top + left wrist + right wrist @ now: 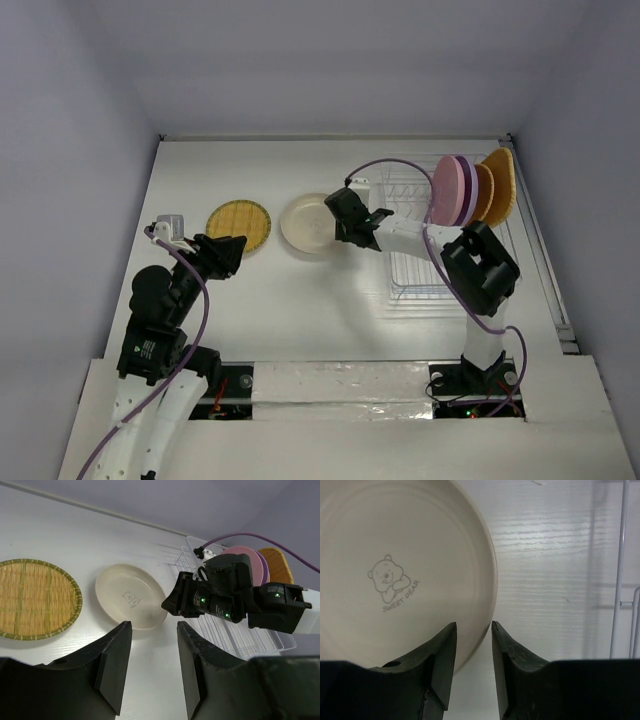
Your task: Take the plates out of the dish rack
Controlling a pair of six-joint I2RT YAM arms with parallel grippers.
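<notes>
— Left of the dish rack [420, 275], top view: what have you got down on the table [300, 320]?
— Log two, flat and just apart: yellow woven plate [239, 226], cream plate [305, 222]. Four stand on edge at the rack's far end: pink plate [448, 192], purple plate [467, 182], orange round plate [484, 202], orange textured plate [502, 172]. Your right gripper [345, 232] sits at the cream plate's right rim.
— Left wrist view?
— Left gripper [152, 662]: jaws wide apart, empty, high over the table and facing the cream plate.
— Right wrist view?
— Fingers [442, 655] parted only narrowly. The cream rim shows in the gap, and the plate lies flat. I judge they still grip it.
— Step, and next?
— Judged: the cream plate's set-down is finishing. Next, let go, lift clear and swing over to the rack for the pink plate, the outermost one. Mind the wire dividers and your purple cable [400, 165] looping above the rack. The left arm is well apart.
</notes>
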